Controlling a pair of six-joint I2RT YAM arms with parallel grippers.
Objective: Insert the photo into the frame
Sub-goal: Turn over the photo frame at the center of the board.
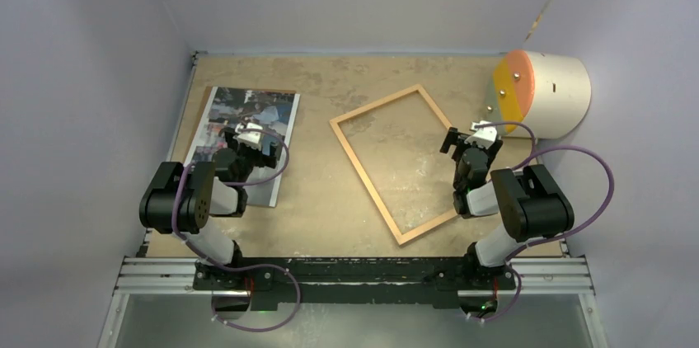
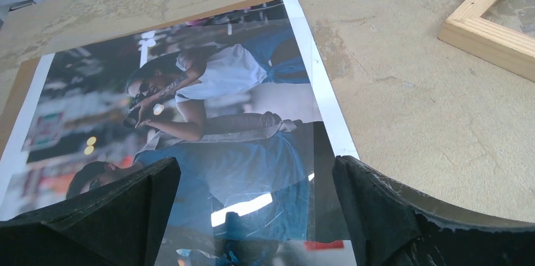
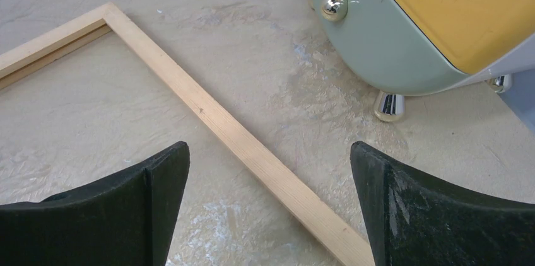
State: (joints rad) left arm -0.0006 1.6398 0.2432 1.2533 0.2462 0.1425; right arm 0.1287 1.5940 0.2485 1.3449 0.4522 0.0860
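Observation:
The photo [image 1: 247, 121] lies flat at the table's left on a brown backing board [image 1: 200, 113]; the print shows people in blue and white [image 2: 208, 89]. A clear glossy sheet seems to cover its near part [image 2: 277, 184]. My left gripper [image 1: 251, 135] hovers low over the photo's near half, open and empty [image 2: 255, 190]. The frame [image 1: 367, 183], thin light wooden strips, lies tilted at the table's middle. My right gripper [image 1: 466, 138] is open and empty just above the frame's right strip [image 3: 208, 115], which runs between the fingers [image 3: 270, 178].
A pale rounded box with an orange-yellow face and silver knobs [image 1: 548, 92] stands at the back right, close beyond my right gripper [image 3: 404, 33]. The frame's corner shows in the left wrist view [image 2: 498, 29]. Grey walls enclose the table on three sides.

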